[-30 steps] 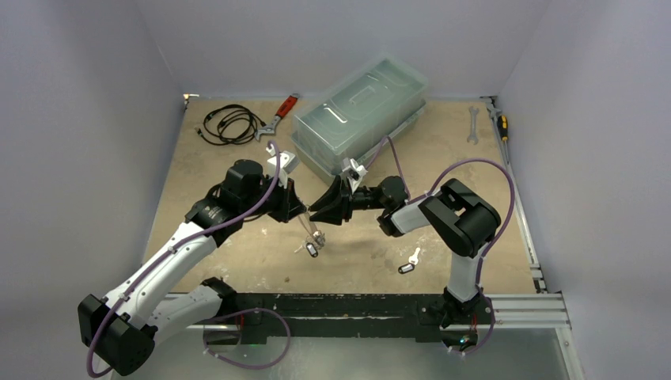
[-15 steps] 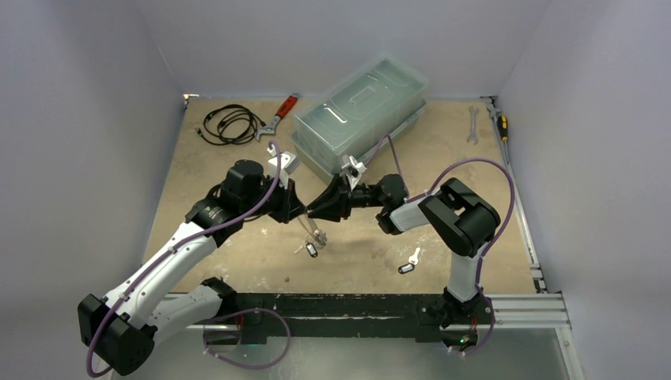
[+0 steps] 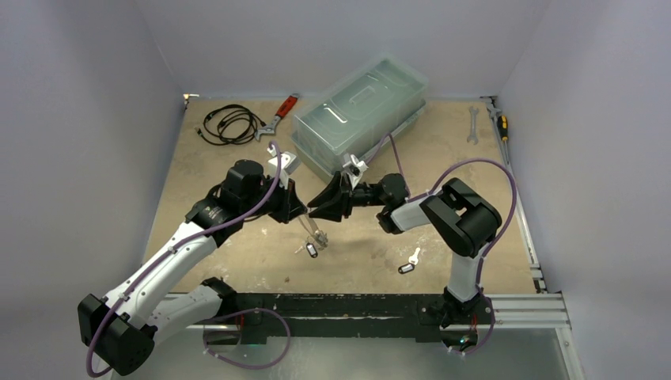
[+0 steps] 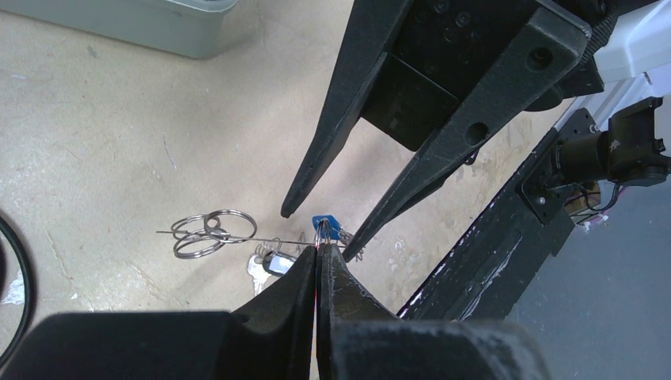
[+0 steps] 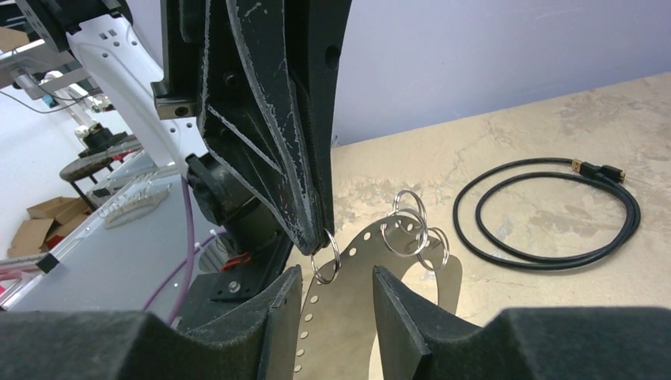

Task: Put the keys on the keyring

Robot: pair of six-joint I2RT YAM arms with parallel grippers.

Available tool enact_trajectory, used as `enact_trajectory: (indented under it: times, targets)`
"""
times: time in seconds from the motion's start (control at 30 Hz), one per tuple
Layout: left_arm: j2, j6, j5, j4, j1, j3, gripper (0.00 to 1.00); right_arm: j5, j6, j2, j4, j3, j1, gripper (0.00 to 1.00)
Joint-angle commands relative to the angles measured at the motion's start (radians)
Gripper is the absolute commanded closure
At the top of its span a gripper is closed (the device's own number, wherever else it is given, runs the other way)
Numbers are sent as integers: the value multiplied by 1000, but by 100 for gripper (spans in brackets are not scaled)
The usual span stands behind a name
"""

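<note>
The left gripper is clenched on a small ring of the thin grey perforated metal keyring, which dangles below it. The right gripper gapes beside it. The keyring is probably light, stiff and slippery, so pinch the plate's edge.

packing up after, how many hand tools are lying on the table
4: a red-handled wrench at the back between cable and plastic box; a silver spanner back right; a screwdriver and another wrench beside it. The box may hide others.
</note>
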Motion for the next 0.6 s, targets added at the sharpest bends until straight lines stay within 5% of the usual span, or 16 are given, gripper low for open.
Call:
enact_trajectory:
  times: [0.0, 0.57]
  targets:
    - [-5, 16, 19, 61, -8, -4, 100, -12, 9, -46, 341, 16, -6, 60]
    - [-2, 16, 22, 61, -9, -7, 100, -5, 24, -50, 343, 23, -7, 71]
